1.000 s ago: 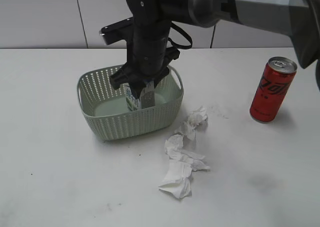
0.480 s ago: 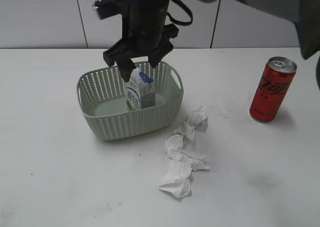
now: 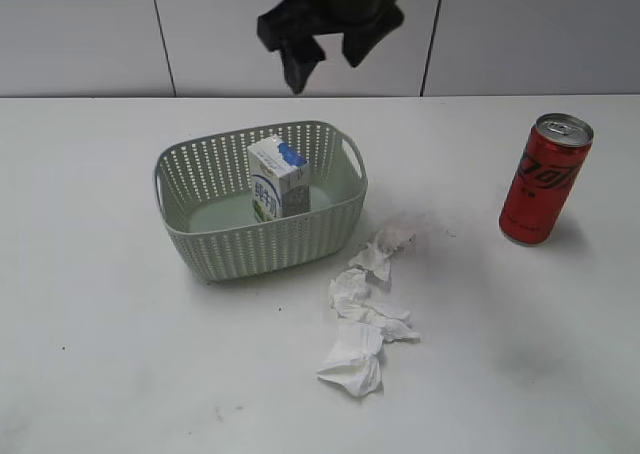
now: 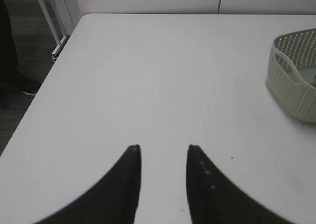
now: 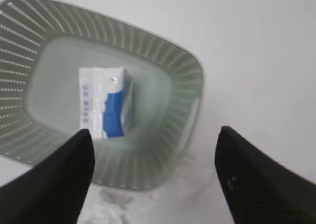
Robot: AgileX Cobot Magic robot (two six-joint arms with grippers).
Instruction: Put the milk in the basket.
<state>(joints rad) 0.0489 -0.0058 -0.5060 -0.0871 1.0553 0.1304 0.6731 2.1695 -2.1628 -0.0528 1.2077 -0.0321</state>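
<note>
White table (image 3: 120, 354) carries the basket (image 3: 200, 239) with the milk (image 3: 277, 177) upright inside, released, so the right pincer (image 3: 322, 56) hangs spread and empty above, while the left pincer (image 4: 163, 157), parted, idles aside.

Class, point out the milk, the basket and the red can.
milk (image 3: 277, 179): exterior view, front side of the carton.
basket (image 3: 262, 246): exterior view, near perforated wall.
red can (image 3: 543, 181): exterior view, middle of its side.

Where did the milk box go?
The milk stands upright inside the green basket, left of centre in the exterior view, with the open right gripper above it.
</note>
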